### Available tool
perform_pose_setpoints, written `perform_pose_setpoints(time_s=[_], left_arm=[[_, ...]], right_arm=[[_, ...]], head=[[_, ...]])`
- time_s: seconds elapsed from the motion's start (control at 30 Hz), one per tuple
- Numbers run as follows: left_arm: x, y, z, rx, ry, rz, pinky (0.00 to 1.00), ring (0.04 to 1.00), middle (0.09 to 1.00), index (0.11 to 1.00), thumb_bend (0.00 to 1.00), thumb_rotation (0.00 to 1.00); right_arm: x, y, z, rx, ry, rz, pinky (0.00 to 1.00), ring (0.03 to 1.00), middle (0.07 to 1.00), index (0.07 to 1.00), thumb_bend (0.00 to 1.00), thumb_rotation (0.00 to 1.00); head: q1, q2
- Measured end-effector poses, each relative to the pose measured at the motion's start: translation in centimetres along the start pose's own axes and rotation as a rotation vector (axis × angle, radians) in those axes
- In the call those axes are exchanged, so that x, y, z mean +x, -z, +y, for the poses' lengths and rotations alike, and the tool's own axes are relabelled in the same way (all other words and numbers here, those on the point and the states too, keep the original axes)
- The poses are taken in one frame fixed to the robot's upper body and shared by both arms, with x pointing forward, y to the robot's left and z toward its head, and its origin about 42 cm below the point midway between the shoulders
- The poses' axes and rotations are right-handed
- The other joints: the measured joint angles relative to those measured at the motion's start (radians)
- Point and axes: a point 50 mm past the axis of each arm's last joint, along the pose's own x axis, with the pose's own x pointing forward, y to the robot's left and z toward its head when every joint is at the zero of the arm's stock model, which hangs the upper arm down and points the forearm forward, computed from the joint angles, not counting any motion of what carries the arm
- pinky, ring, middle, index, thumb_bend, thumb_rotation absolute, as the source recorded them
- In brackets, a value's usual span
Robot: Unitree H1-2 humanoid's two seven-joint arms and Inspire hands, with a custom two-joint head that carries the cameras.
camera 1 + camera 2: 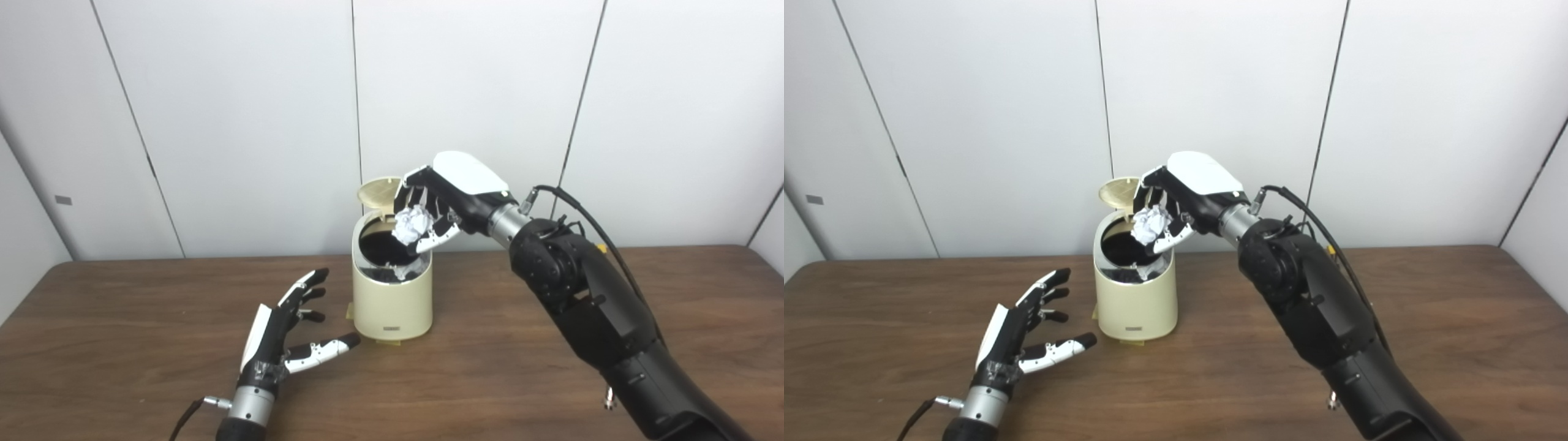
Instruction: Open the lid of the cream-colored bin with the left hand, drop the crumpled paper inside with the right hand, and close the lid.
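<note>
The cream-colored bin stands mid-table with its round lid tipped up at the back, the dark opening showing. My right hand is over the bin's opening, shut on the white crumpled paper. My left hand is open and empty, fingers spread, just above the table to the left of the bin, not touching it. The same scene shows in the right eye view, with the bin, the paper and the left hand.
The brown wooden table reaches to a white panelled wall behind the bin. My right arm crosses the table's right half, with a black cable along it.
</note>
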Motion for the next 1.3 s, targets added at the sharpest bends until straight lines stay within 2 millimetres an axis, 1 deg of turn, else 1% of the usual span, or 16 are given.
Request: perform_pose_setpoints(time_s=[0.27,0.43,0.6,0.7,0.73,0.77,0.8,0.83,0.87,0.9,0.93,1.0,1.07,1.3], left_arm=[[0.0,-0.1,-0.2,-0.003,0.002,0.001,0.67,0.842,0.891,0.904,0.87,0.26],[0.0,-0.1,-0.3,-0.002,0.002,0.0,0.67,0.843,0.889,0.903,0.88,0.27],[0.1,-0.2,-0.4,-0.003,0.002,0.002,0.66,0.841,0.89,0.902,0.87,0.27],[0.1,-0.2,-0.4,-0.002,0.001,0.0,0.66,0.838,0.892,0.904,0.86,0.26],[0.0,-0.2,-0.4,-0.002,0.001,0.0,0.66,0.84,0.893,0.904,0.86,0.26],[0.0,-0.2,-0.4,-0.002,0.001,-0.001,0.67,0.843,0.895,0.906,0.86,0.26],[0.0,-0.3,-0.4,-0.002,0.001,-0.001,0.67,0.844,0.896,0.906,0.86,0.26],[0.0,-0.3,-0.5,-0.003,0.002,-0.001,0.67,0.844,0.896,0.905,0.86,0.26],[0.0,-0.3,-0.5,-0.003,0.002,-0.001,0.67,0.843,0.895,0.903,0.85,0.25],[0.0,-0.3,-0.5,-0.003,0.002,-0.001,0.67,0.843,0.895,0.903,0.85,0.25],[0.0,-0.3,-0.5,-0.003,0.002,-0.001,0.67,0.843,0.895,0.901,0.85,0.24],[0.0,-0.3,-0.5,-0.003,0.002,-0.001,0.67,0.843,0.893,0.899,0.85,0.24],[0.0,-0.3,-0.5,-0.004,0.002,-0.001,0.67,0.842,0.893,0.898,0.86,0.25],[0.0,-0.3,-0.6,-0.004,0.005,-0.001,0.68,0.843,0.895,0.897,0.85,0.26]], right_arm=[[0.4,-0.2,1.3,-0.015,-0.014,0.008,0.32,0.377,0.502,0.525,0.51,0.0],[0.6,-0.8,1.9,-0.021,-0.025,-0.004,0.33,0.376,0.5,0.526,0.51,0.0],[0.8,-1.4,2.4,-0.028,-0.033,-0.016,0.34,0.376,0.498,0.519,0.51,0.0],[0.8,-1.7,2.6,-0.065,-0.044,-0.022,0.35,0.389,0.497,0.538,0.51,0.0],[0.7,-1.9,2.6,-0.086,-0.048,-0.021,0.36,0.424,0.539,0.524,0.52,0.03],[0.7,-2.2,2.5,-0.113,-0.055,-0.021,0.37,0.474,0.602,0.507,0.52,0.09],[0.6,-2.4,2.5,-0.137,-0.064,-0.019,0.38,0.504,0.633,0.501,0.52,0.11],[0.5,-2.6,2.4,-0.151,-0.072,-0.015,0.41,0.549,0.67,0.532,0.6,0.12],[0.5,-2.7,2.4,-0.162,-0.081,-0.011,0.44,0.595,0.704,0.599,0.74,0.11],[0.5,-2.8,2.3,-0.166,-0.091,-0.003,0.46,0.629,0.729,0.637,0.81,0.11],[0.5,-2.8,2.3,-0.169,-0.098,0.008,0.49,0.662,0.755,0.667,0.86,0.1],[0.4,-2.9,2.2,-0.174,-0.112,0.013,0.51,0.684,0.777,0.689,0.89,0.11],[0.3,-3.0,2.2,-0.183,-0.123,0.012,0.51,0.693,0.788,0.703,0.89,0.11],[0.3,-3.2,2.2,-0.186,-0.156,0.013,0.5,0.668,0.78,0.72,0.88,0.09]], head=[[0.002,0.0],[0.005,0.003],[0.008,0.003],[0.009,0.003],[0.011,0.005],[0.011,0.005],[0.011,0.005],[0.012,0.003],[0.012,0.003],[0.011,0.003],[0.009,0.003],[0.009,0.003],[0.008,0.0],[0.008,0.0]])
